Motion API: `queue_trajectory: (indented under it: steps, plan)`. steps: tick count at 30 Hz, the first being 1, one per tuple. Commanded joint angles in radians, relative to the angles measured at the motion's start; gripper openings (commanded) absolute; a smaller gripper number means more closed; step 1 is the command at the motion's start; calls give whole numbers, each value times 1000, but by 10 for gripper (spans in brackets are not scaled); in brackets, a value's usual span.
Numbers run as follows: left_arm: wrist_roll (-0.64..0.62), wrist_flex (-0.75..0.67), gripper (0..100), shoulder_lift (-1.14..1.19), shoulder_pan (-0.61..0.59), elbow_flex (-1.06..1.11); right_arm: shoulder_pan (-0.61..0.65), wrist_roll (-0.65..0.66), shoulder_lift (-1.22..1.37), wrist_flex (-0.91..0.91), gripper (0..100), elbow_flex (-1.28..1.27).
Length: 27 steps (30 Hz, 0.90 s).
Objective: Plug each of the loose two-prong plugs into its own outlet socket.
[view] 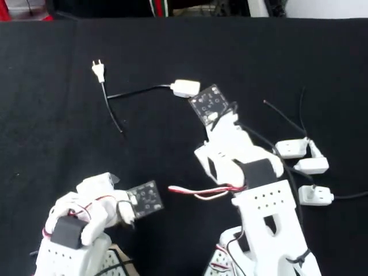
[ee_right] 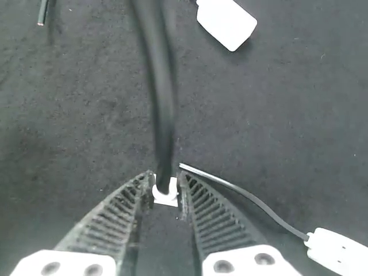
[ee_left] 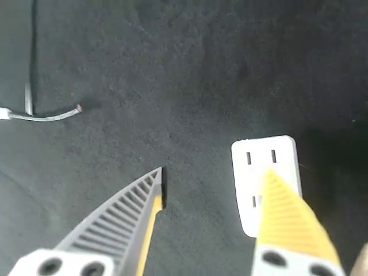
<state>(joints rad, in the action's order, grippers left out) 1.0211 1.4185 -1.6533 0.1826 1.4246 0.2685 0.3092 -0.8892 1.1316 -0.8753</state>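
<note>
My right gripper is shut on a small white plug, whose thick black cable runs away over the black cloth. A white block lies beyond it. In the high view the right arm stands mid-table. A loose two-prong plug lies far left, its black cord ending loose on the cloth. My left gripper is open just above the cloth. One of its yellow fingers overlaps a white outlet socket with slot pairs. The left arm sits at the near left.
Three white outlet pieces with thin black wires lie at the right. A bare wire end rests on the cloth near the left gripper. Another white piece on a thin cord lies beside the right gripper.
</note>
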Motion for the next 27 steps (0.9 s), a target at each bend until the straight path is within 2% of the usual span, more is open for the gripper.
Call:
queue_trajectory:
  steps: [1,4,10,13,15,18,21,24,27]
  plan:
    - [-167,-38,267,112,1,-140,-12,-15,4,3,11,88]
    - [-313,-130,267,158,-44,-171,-11,-54,4,-3,11,94]
    - [-721,-327,267,190,-136,-163,21,-164,7,-8,11,122]
    - [-882,-470,267,190,-174,-97,86,-258,39,-12,11,150]
    - [-937,-566,267,184,-208,-42,150,-316,97,-12,11,170]
    - [-951,-635,267,183,-306,5,213,-338,243,-12,11,191]
    - [-945,-629,267,186,-427,18,218,-272,447,-35,11,222]
    - [-842,-566,267,183,-527,24,219,-209,653,-17,11,309]
    - [-723,-497,267,181,-552,47,216,-149,831,77,11,458]
